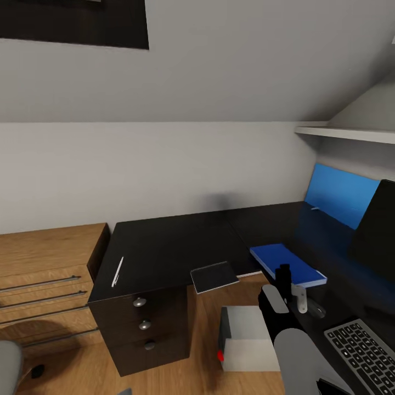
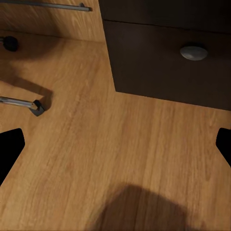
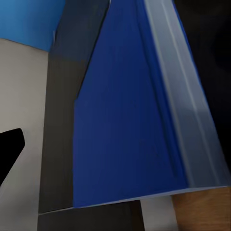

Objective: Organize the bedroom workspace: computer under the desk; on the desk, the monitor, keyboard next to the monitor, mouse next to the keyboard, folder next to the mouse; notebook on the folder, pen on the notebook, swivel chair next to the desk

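On desk — blue folder under R gripper

head high over desk, wrists close

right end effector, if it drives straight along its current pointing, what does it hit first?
Likely the blue folder lying on the black desk; the right end effector points down at it. Gap unclear.

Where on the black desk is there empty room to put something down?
The widest bare patch of the desk lies between the white pen near its left edge and the dark notebook hanging over the front edge. The right side is crowded: blue folder, right end effector, keyboard, monitor.
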{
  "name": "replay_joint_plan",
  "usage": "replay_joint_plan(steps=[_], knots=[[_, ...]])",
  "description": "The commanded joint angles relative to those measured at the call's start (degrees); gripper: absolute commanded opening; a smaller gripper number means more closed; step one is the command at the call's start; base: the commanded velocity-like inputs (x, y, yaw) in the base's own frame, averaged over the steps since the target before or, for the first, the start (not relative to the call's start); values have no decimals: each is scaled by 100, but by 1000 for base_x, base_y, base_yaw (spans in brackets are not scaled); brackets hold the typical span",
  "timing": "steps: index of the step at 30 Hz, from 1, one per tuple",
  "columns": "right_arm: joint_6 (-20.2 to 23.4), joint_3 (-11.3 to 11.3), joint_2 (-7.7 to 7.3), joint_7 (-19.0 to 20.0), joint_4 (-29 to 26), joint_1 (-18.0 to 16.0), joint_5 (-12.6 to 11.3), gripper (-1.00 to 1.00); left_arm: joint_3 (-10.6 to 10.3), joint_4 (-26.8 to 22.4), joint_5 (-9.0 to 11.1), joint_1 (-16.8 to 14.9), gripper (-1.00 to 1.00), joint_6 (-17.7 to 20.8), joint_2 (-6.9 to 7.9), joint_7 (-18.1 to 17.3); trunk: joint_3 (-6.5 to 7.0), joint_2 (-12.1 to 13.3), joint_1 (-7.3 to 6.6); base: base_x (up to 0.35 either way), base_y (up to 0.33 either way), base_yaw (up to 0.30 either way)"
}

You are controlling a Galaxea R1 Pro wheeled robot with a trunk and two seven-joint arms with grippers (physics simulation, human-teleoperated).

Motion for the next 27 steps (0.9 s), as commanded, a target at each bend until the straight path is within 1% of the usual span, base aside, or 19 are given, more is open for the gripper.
replay_joint_plan(steps=[1,7,15,27], knots=[[-10,-8,4,-1,-6,-4,-20,100,-47,3,56,-6,100,-34,5,30,-6,-4,0,0,0,0],[-10,3,4,-1,-6,-4,-13,100,-44,7,57,-3,100,-34,6,25,-6,-4,0,-3,0,0],[-10,9,4,-1,-6,-4,-12,100,-39,16,65,-4,100,-34,6,24,-6,-4,0,-112,0,0],[-10,12,4,-1,-4,-4,-12,100,-35,16,74,-5,100,-34,6,24,-6,-4,0,-6,0,0]])
